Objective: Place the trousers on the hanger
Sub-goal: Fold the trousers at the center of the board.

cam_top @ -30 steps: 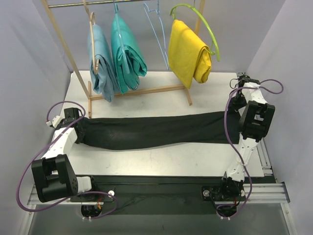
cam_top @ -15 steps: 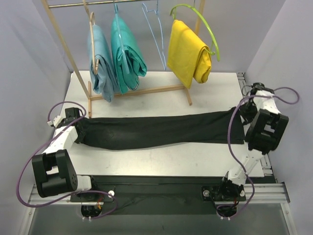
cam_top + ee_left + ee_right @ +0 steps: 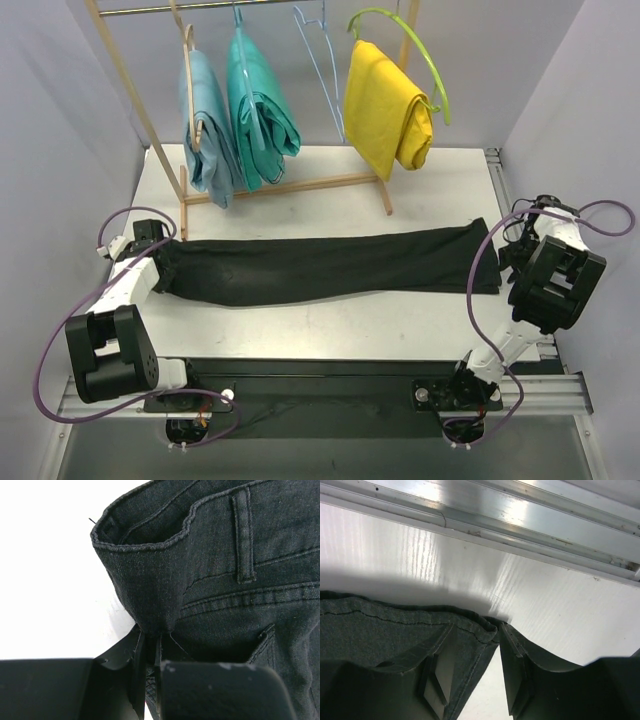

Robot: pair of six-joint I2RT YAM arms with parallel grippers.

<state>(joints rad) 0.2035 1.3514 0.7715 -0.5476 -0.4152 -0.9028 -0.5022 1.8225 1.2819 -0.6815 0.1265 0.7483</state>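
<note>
From above, the black trousers (image 3: 320, 265) lie flat across the white table (image 3: 400, 322), long axis running left to right, with the waistband toward your left arm and the leg hems toward your right. Your left gripper (image 3: 165, 258) sits at the waistband end, and your right gripper (image 3: 508, 252) is just beside the hems. The light-blue wire hanger (image 3: 317, 72) hangs on the wooden rack (image 3: 140, 110), well apart from the trousers.

On your left wrist camera, the left gripper (image 3: 150, 640) is pinched narrow on a fold of the trousers' (image 3: 225, 580) waistband — a belt loop (image 3: 244, 537) sits beyond.

On your right wrist camera, the right gripper (image 3: 479, 632) stands parted, with bare table between the jaws. The trousers' (image 3: 380, 635) hem corner reaches that gap, unclamped.
</note>
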